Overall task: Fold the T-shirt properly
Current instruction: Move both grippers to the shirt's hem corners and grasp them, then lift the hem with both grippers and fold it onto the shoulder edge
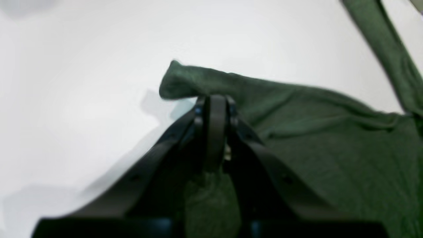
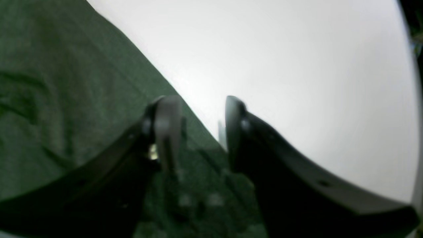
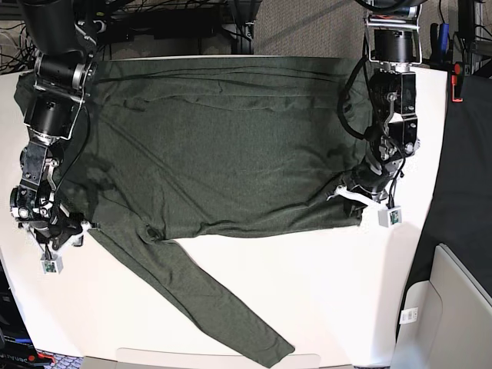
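- T-shirt [image 3: 223, 154] spread flat across far half of white tabletop [image 3: 338, 300], top hem along far edge; one long sleeve [image 3: 207, 300] trailing diagonally toward near edge.
- Laid open like this probably to expose both lower corners for a first fold (judgement only).
- Left gripper [image 1: 215, 109] clamped tight on a fabric corner near tabletop's right edge in base view; jaws fully together, small peak of cloth [image 1: 178, 79] bunched just beyond tips, lifted off surface.
- Pinch at the very corner likely chosen so edge follows cleanly when pulled.
- Right gripper [image 2: 198, 132] at opposite side of shirt, near tabletop's left edge in base view; jaws parted to a medium gap, nothing between them.
- One finger [image 2: 167, 129] over green fabric, other finger [image 2: 236, 132] over bare white top, shirt edge running diagonally through the gap (straddling, not gripping).
- Contact with cloth or table: cannot tell, wrist view blurred.
- Fold not yet begun; shirt body flat with light wrinkles.
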`<state>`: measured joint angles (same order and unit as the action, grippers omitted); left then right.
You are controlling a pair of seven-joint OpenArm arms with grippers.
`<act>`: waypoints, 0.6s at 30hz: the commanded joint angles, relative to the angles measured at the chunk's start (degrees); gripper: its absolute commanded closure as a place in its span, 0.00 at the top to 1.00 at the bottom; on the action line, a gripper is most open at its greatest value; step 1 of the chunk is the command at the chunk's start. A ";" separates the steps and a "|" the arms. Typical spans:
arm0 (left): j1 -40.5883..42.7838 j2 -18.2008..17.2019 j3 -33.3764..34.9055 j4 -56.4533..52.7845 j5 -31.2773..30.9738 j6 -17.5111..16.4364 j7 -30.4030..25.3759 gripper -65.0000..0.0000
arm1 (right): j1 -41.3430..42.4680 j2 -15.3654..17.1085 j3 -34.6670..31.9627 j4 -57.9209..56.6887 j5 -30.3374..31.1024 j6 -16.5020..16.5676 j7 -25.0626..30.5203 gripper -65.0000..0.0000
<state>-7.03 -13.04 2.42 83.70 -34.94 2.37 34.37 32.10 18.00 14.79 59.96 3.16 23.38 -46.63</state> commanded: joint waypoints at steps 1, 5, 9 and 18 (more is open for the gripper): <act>-0.93 -0.46 -0.26 1.00 -0.27 -0.31 -1.01 0.00 | 2.50 1.12 0.20 -0.05 0.23 -0.12 1.49 0.45; -0.93 -0.46 -0.26 1.00 -0.36 -0.31 -1.01 0.00 | 2.94 1.12 0.20 -2.07 0.14 -0.12 3.69 0.59; -0.93 -0.46 -0.26 1.62 -0.36 -0.31 -1.01 0.00 | 3.20 1.21 0.20 -4.62 0.14 -0.04 6.06 0.58; -0.93 -0.46 -0.26 1.71 -0.36 -0.31 0.66 0.00 | 3.64 1.12 0.11 -13.06 0.14 -0.04 10.90 0.58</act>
<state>-6.70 -13.04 2.42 84.18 -35.05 2.42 36.18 33.95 18.35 14.85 46.00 3.01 23.16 -37.34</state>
